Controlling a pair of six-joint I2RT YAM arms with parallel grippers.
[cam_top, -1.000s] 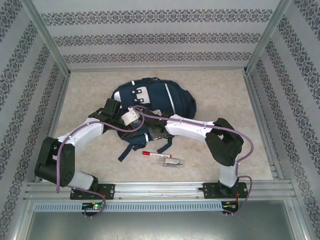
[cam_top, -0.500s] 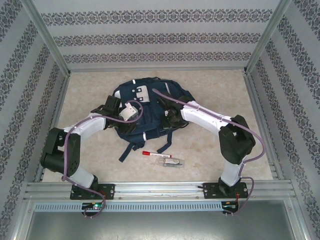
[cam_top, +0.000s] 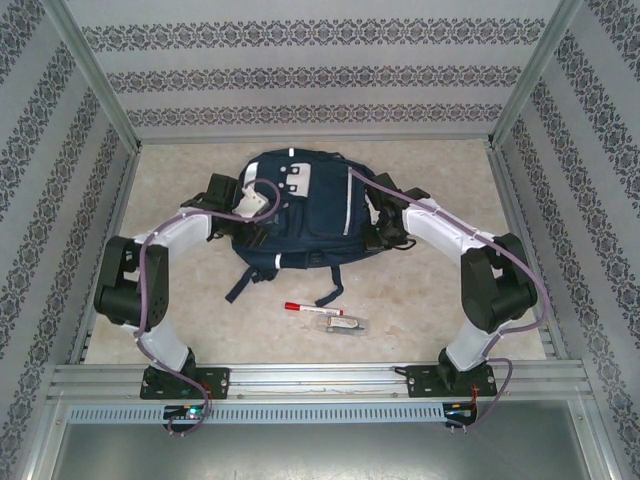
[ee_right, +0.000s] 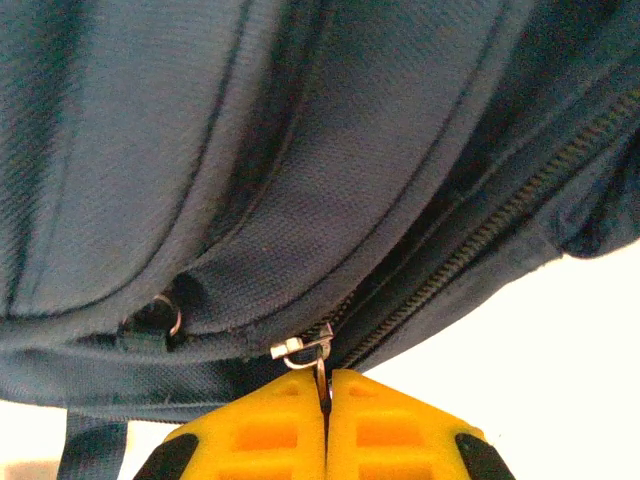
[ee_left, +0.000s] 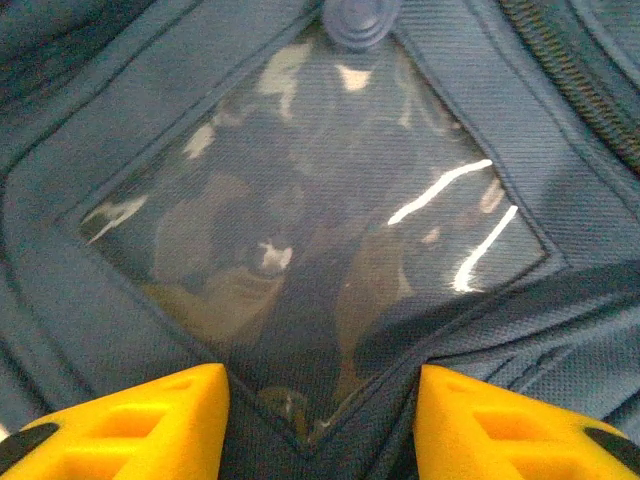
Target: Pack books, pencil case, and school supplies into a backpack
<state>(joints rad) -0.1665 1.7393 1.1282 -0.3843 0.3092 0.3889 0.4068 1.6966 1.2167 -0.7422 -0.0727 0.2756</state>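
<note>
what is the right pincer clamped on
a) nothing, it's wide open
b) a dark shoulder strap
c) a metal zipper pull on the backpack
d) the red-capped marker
c: in the right wrist view, the right pincer is shut, with the metal zipper pull of the backpack pinched between its yellow fingers.

Navy backpack [cam_top: 310,225] (white stripe [cam_top: 348,205]); red-capped white marker [cam_top: 300,307].
</note>
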